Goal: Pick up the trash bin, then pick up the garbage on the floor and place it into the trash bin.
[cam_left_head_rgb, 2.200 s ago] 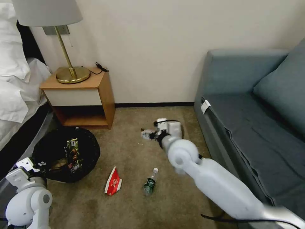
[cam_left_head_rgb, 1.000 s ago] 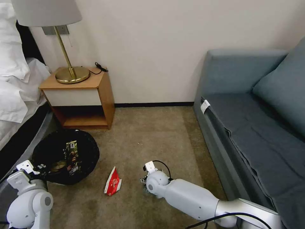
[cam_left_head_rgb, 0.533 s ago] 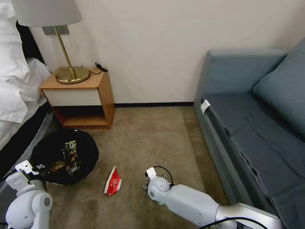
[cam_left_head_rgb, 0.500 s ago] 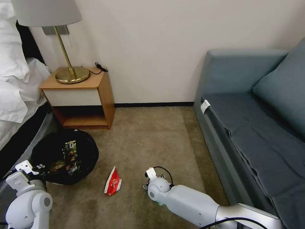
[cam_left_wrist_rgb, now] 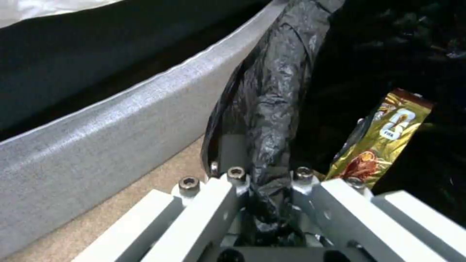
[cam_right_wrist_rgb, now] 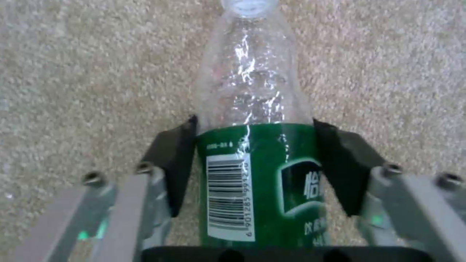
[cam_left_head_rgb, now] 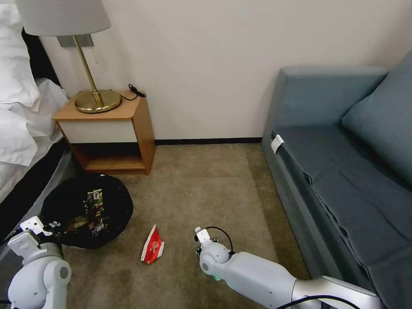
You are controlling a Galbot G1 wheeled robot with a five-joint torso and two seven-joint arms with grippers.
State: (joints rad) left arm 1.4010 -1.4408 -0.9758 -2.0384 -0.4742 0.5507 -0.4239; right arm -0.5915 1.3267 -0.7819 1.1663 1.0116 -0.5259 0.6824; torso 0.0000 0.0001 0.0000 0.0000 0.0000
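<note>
Since two seconds earlier, the right arm has swung from mid-carpet down to the lower middle of the head view, where it now covers the small clear plastic bottle with the green label (cam_right_wrist_rgb: 252, 153). In the right wrist view the bottle lies on the beige carpet (cam_left_head_rgb: 206, 180) with the right gripper (cam_right_wrist_rgb: 255, 163) set around its labelled body, a black pad (cam_right_wrist_rgb: 171, 160) against each side; whether the pads press or merely touch is hard to judge. In the head view the right gripper (cam_left_head_rgb: 201, 246) sits low on the floor.

Left of it, apart on the carpet, lies the red-and-white snack packet (cam_left_head_rgb: 152, 246). Further left stands the small round trash bin lined with a crinkled black plastic bag (cam_left_head_rgb: 56, 201), with a brown-gold candy wrapper (cam_left_head_rgb: 96, 208) inside. The left gripper (cam_left_wrist_rgb: 264, 182) is pinched on the bin's bagged rim, at the lower left of the head view (cam_left_head_rgb: 45, 229).

Beyond the bin stand a wooden nightstand (cam_left_head_rgb: 137, 116) bearing a brass lamp (cam_left_head_rgb: 98, 101), a white-sheeted bed (cam_left_head_rgb: 21, 124) at the left edge, and a blue-grey sofa (cam_left_head_rgb: 343, 163) on the right.
</note>
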